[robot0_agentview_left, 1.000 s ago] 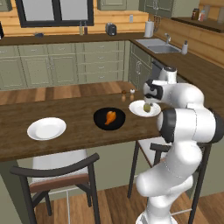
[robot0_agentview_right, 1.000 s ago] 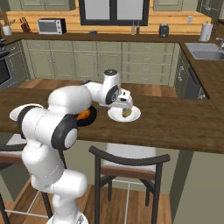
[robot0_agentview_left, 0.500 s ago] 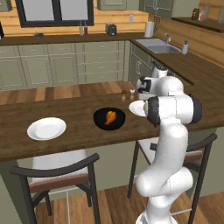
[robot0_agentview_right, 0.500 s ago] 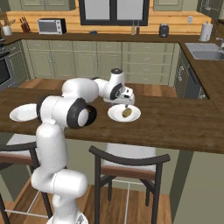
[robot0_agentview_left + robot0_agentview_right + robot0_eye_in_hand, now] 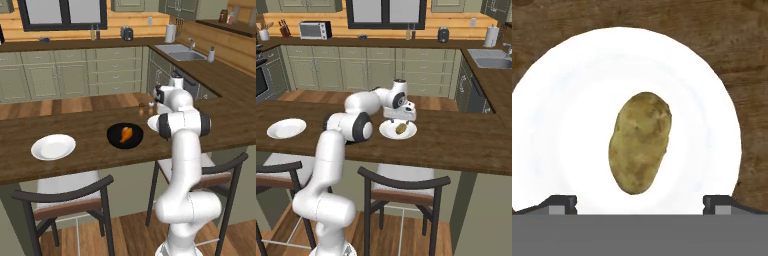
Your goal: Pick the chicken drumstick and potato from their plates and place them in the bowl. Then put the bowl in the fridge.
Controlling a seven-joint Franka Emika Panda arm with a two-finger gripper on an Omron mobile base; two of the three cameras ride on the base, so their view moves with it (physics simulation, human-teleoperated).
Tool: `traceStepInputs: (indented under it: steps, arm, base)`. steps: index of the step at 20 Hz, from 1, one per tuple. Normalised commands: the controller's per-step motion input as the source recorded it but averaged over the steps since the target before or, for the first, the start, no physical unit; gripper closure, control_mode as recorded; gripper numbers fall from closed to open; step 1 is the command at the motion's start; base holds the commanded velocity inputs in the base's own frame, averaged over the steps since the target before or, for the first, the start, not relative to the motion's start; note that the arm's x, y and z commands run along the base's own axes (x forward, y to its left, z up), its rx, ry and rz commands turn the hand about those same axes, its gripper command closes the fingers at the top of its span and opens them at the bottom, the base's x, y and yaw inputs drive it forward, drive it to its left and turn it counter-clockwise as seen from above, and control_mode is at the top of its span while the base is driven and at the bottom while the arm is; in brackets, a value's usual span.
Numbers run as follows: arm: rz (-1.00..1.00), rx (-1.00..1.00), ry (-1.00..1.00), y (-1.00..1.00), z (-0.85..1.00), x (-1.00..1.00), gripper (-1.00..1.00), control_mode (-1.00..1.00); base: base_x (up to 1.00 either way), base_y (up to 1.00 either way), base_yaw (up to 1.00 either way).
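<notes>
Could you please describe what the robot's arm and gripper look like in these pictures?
The arm is glossy white, built of rounded, tubular segments with dark grey bands and caps at the joints. No cables can be made out. The gripper has a white, boxy hand with dark details; in the hand view its two fingertips are small, dark, blocky tabs.

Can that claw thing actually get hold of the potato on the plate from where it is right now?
Probably yes. The end effector hangs right above the potato on its plate, jaws open wider than the potato, with nothing between them.
</notes>
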Motion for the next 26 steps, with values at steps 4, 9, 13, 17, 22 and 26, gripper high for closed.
traceStepInputs:
  steps: [4,9,13,17,22,26]
  arm:
    - [0.0,0.0,0.02,0.0,-0.54,0.16,-1.0,-1.0]
    - [0.0,-0.03,-0.02,0.12,-0.66,-0.75,-1.0,-1.0]
    - [0.04,-0.16,-0.18,0.4,-0.5,-0.41,-1.0,-1.0]
    - [0.04,-0.04,-0.07,0.31,-0.37,0.0,-1.0,-1.0]
    - [0.03,0.0,-0.12,-0.17,-0.23,0.05,-1.0,-1.0]
    - [0.05,0.0,-0.01,-0.31,0.0,0.31,-1.0,-1.0]
  base:
    - [0.0,0.0,0.0]
    - [0.0,0.0,0.0]
    - [0.0,0.0,0.0]
    - [0.0,0.0,0.0]
    - [0.0,0.0,0.0]
    - [0.0,0.0,0.0]
